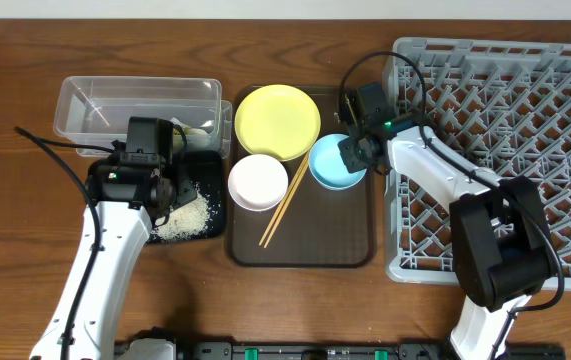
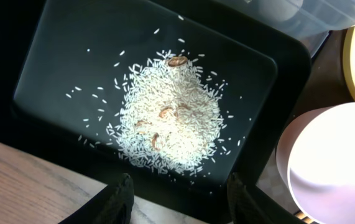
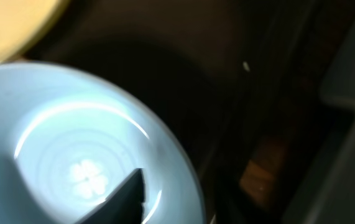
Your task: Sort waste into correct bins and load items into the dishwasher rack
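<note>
Table (image 1: pixel 295 305): tub (image 1: pixel 77 100), black bin (image 1: pixel 211 172), tray (image 1: pixel 320 250), rack (image 1: pixel 565 150)

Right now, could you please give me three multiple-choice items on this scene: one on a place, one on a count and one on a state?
1. Where does the rice lie?
A) in the clear tub
B) in the black tray
C) on the plate

2. How many bowls stand on the brown tray?
A) one
B) two
C) three

3. How is the left gripper?
A) shut on the chopsticks
B) shut on a bowl
C) open and empty

Answers:
1 B, as the grains lie heaped on the glossy black floor.
2 B, as only the white bowl and the blue bowl stand there.
3 C, as its fingers stand apart with nothing between them.
</note>
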Motion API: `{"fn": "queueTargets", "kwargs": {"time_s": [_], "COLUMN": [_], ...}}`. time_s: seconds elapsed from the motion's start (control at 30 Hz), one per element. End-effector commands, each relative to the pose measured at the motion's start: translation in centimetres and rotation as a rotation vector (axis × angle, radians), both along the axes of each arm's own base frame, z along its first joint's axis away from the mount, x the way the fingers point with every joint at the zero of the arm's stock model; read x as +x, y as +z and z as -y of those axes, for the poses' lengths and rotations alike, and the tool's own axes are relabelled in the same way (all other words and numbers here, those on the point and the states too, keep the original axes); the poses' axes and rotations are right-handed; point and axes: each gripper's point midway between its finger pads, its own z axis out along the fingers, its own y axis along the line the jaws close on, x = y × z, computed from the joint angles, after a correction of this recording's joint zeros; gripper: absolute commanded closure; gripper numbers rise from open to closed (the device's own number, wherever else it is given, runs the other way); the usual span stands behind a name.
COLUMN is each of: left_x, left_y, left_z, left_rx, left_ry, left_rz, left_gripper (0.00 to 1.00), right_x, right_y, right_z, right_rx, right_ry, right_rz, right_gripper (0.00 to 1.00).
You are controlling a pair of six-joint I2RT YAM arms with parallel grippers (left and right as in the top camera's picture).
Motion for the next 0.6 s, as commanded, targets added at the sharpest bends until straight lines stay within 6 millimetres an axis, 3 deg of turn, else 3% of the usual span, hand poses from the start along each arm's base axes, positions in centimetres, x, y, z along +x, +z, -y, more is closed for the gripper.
{"fn": "queueTargets", "kwargs": {"time_s": [0.0,0.1,0.27,0.47,0.57], "left_x": [0.2,0.2,0.2,0.2,0.2], "left_y": [0.5,0.5,0.5,0.5,0.5], "left_z": [-0.4,-0.4,-0.4,-0.4,-0.4], "left_rx": [0.010,0.010,0.010,0.010,0.010], "left_ry": [0.022,0.022,0.022,0.022,0.022], "left_rz": [0.016,0.016,0.016,0.016,0.016], "left_gripper": [0.48,0.48,0.49,0.48,0.48], "right_x": [0.1,0.7,2.1,3.6,4.2], "right_y": [0.3,2.2,7.5,15.4,18.0], "right_z": [-0.3,0.0,1.7,6.1,8.5], "right_rx": [0.005,0.021,0.041,-0.025,-0.127], "right_ry": [-0.031,-0.054,-0.109,-0.223,-0.230], "right_rz": [0.010,0.056,0.189,0.425,0.518], "right_gripper": [0.89,0.99,0.99,0.99,0.99]}}
